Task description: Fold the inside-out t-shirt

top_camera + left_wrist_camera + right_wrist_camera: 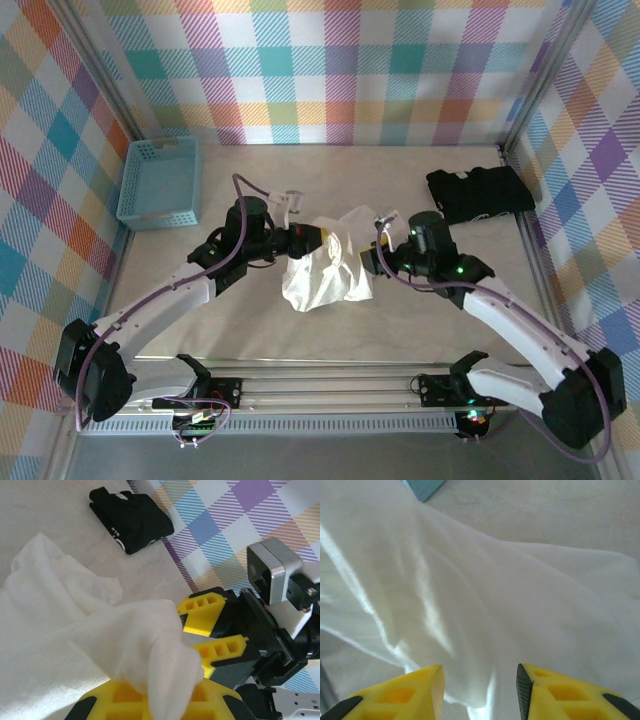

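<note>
The inside-out t-shirt (325,268) is a white, wrinkled bundle, gathered up mid-table between both arms. My left gripper (303,240) is at its upper left edge. In the left wrist view it (165,700) is shut on a fold of the t-shirt (60,625), which drapes over the yellow fingers. My right gripper (376,256) is at the shirt's right edge. Its jaws stand apart in the right wrist view (480,685), with white cloth (485,595) hanging just beyond and between the tips. The left wrist view also catches the right gripper (212,632) open.
A blue basket (160,180) stands at the back left; its corner (422,487) shows in the right wrist view. A black folded garment (480,193) lies at the back right (132,522). Plaid walls close in the table (300,160) on three sides.
</note>
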Robot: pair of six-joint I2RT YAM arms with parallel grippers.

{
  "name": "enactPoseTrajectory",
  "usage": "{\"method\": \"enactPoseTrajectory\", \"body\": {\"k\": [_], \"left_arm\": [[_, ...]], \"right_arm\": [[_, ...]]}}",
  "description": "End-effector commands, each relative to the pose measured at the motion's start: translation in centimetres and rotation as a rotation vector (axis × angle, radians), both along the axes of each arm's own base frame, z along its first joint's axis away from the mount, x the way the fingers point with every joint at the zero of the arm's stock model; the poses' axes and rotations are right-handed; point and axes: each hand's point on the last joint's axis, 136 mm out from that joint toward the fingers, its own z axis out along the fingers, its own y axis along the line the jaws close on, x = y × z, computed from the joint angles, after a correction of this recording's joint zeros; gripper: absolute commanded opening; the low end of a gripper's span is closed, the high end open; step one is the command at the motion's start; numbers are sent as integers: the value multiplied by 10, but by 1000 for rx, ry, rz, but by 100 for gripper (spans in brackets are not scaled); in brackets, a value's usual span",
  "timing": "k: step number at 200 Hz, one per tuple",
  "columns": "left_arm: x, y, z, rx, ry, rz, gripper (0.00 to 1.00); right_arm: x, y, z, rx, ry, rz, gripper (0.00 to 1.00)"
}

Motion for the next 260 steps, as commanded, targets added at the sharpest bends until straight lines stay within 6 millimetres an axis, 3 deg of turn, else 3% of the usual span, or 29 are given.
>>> {"method": "enactPoseTrajectory", "body": {"k": [1,21,32,53,68,81,92,106,113,124,140,164,207,235,260], "left_arm": [[-4,1,7,-38,36,-18,0],[-4,2,7,-33,41,-13,0],[-4,2,8,-34,41,-15,0],[-6,3,9,-36,39,-15,0],[-7,4,10,-32,35,-16,0],[-8,7,11,-26,26,-11,0],[-7,10,11,-22,22,-1,0],[-2,17,9,-6,24,36,0],[3,22,6,3,31,64,0],[13,33,1,19,51,129,0],[31,52,-14,59,90,235,0],[51,66,-31,135,107,315,0],[66,76,-54,288,113,355,24],[45,93,-60,392,68,377,51],[14,90,-51,362,-11,312,63]], "right_arm": [[-22,15,12,77,-49,115,49],[-28,30,13,126,-42,142,55],[-25,42,10,135,-32,150,67],[-4,56,1,125,-13,86,75],[11,65,0,140,-9,58,75],[22,68,-8,114,0,28,64],[24,67,-13,83,2,26,39],[14,65,-9,78,-23,97,14],[2,67,-2,107,-34,177,7],[-19,68,9,169,-25,308,0],[-48,69,25,286,11,476,0],[-61,66,44,425,43,595,0],[-56,64,48,444,36,610,0],[-48,63,45,438,46,579,0],[-43,63,43,430,48,557,0]]}}
